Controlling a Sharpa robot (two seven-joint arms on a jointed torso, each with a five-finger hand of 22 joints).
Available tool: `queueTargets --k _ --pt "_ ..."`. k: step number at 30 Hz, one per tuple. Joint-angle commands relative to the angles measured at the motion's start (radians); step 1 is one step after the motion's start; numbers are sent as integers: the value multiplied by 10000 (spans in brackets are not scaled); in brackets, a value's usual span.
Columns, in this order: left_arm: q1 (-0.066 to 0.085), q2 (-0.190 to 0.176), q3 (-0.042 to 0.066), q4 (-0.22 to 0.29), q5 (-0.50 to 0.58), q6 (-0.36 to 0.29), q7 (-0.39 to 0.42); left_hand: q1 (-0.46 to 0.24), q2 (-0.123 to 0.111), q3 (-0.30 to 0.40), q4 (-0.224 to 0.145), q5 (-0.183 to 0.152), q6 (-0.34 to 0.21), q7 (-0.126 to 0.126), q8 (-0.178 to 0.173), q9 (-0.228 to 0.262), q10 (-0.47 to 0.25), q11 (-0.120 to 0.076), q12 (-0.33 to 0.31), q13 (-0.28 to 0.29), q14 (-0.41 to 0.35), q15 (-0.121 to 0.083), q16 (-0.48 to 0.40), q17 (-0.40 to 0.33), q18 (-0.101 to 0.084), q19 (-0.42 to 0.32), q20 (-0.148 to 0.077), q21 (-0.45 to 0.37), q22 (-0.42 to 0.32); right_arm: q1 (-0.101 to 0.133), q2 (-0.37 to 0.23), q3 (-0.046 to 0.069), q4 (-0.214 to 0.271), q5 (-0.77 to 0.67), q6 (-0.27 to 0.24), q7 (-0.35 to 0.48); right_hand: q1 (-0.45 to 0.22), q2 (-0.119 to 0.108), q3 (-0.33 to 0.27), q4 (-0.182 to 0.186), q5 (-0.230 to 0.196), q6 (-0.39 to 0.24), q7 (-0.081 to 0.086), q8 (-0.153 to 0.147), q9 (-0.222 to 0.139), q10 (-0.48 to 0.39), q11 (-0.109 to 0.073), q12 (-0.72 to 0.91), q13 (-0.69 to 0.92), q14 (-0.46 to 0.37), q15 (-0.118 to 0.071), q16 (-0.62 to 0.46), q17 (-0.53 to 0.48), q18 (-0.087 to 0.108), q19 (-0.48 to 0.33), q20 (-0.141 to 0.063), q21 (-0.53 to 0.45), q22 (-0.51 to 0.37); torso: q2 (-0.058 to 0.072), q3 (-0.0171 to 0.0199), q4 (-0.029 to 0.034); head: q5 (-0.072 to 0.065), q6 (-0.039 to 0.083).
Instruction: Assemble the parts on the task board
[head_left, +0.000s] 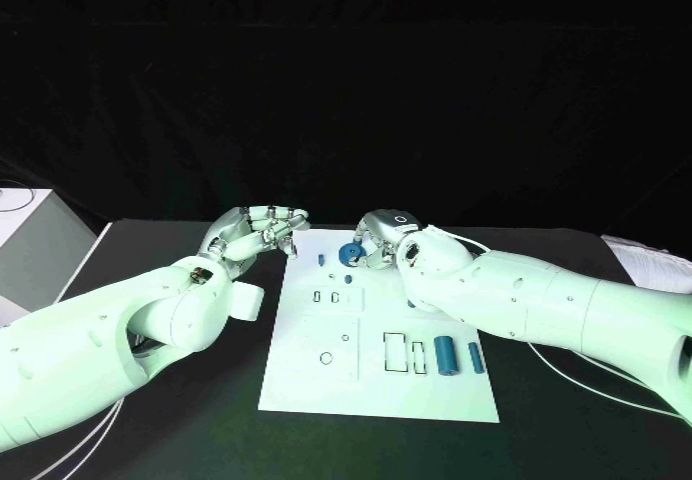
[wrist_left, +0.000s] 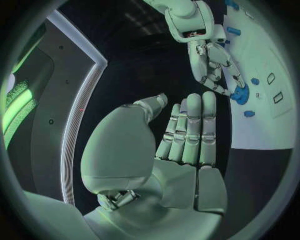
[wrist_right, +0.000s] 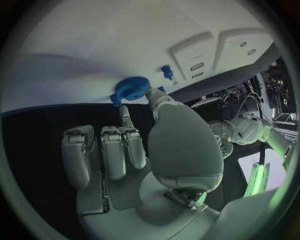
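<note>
The head view looks down at the board (head_left: 378, 345) from above. Each wrist view sits close behind its own hand; all three share the blue gear (head_left: 351, 253) (wrist_left: 240, 95) (wrist_right: 131, 88).

Robotics lab, black table (head_left: 173, 420), dark backdrop

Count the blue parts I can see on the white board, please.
6: a gear by the right hand, small pegs at and, two cylinders near the front. The arm may hide others.

- Left white arm's silver many-fingered hand (head_left: 257, 232): fingers curled in, holding nothing.
- Right white arm's silver hand (head_left: 382, 240): thumb and a finger pinching a blue toothed gear (wrist_right: 132, 88).
</note>
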Motion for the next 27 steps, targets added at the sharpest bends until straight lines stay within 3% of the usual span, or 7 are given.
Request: queueTargets --k 1,11,16,22,27 --pt "2 22 8 7 -29 166 31 -4 68 75 0 -7 -45 -3 34 13 14 -30 -63 12 -69 -3 67 4 57 -64 -29 18 15 -4 -29 -3 65 212 255 206 1 107 -279 138 25 -33 27 -31 -8 1024 60 6 2620 978 56 66 2258 -144 1046 95 47 2627 0 5 3 12 -7" --pt "1 32 8 -7 -29 162 28 -14 72 99 -24 -7 -55 0 47 31 8 -27 -63 22 -88 0 98 -9 59 -127 -23 100 65 -16 -121 -6 148 379 382 308 -66 415 -344 143 167 207 -43 45 33 1038 6 22 2634 988 9 78 2301 -144 1046 65 47 2627 -1 3 -3 10 2" --pt "1 46 7 -33 -29 169 35 -7 82 109 -29 -5 -55 -1 48 33 8 -28 -63 23 -90 -1 101 -10 59 -133 -22 107 69 -21 -413 -6 341 478 -238 388 58 535 -208 99 253 281 -65 63 43 1038 -21 22 2634 985 -15 75 2291 -144 1046 40 47 2627 -26 7 -3 -8 45" --pt "-2 23 7 -66 -29 190 47 -6 84 113 -32 -6 -56 -1 49 35 7 -28 -63 24 -92 0 103 -11 59 -138 -22 114 73 27 -1446 61 1267 1394 -1468 1236 341 432 -74 26 248 293 -68 36 36 1038 -29 22 2634 978 -27 67 2259 -144 1046 20 47 2627 -40 48 -100 12 109" --pt "-20 10 6 -124 -29 213 66 -6 84 113 -32 -6 -56 -1 49 35 6 -28 -64 24 -92 0 103 -12 59 -139 -22 115 73 126 -2552 149 2074 2835 -1468 2591 721 394 81 -66 33 290 -57 3 26 1024 -19 6 2621 953 -21 37 2152 -99 958 24 -96 2478 -88 112 -192 22 165"
